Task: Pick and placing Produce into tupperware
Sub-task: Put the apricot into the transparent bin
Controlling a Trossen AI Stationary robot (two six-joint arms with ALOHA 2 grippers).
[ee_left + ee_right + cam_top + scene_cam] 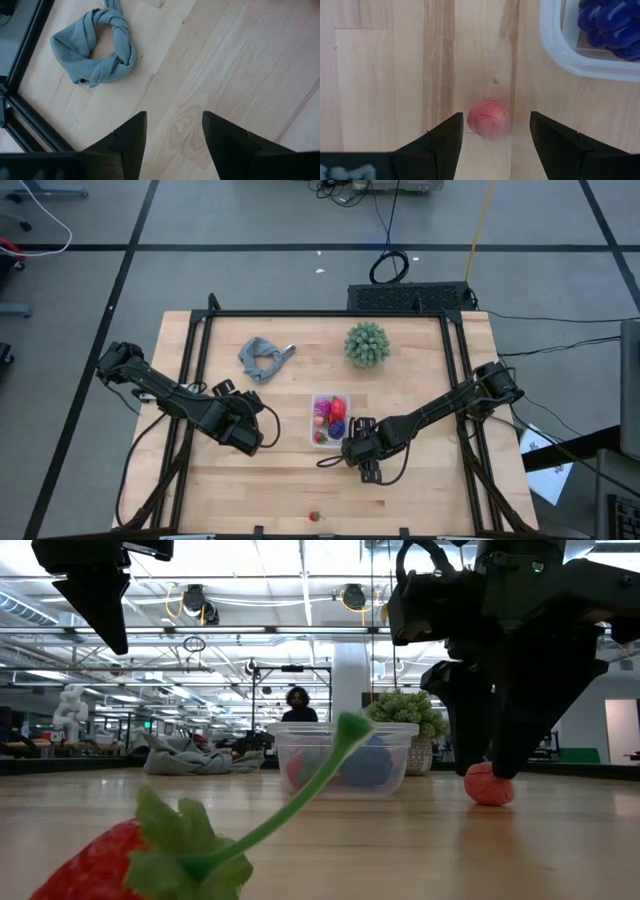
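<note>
The clear tupperware stands mid-table on its base and holds red, magenta and dark purple produce. A small round pink-red piece of produce lies on the wood just beside the container's near corner. My right gripper is open and low over it, one finger on either side with gaps showing. In the low view the piece sits below the fingertips. A red strawberry with a green stem lies near the table's near edge. My left gripper waits open, raised, left of the container.
A twisted grey cloth lies on the far left part of the table and a spiky green plant stands on the far side. A black frame runs along the table's sides. Bare wood stretches between the container and the strawberry.
</note>
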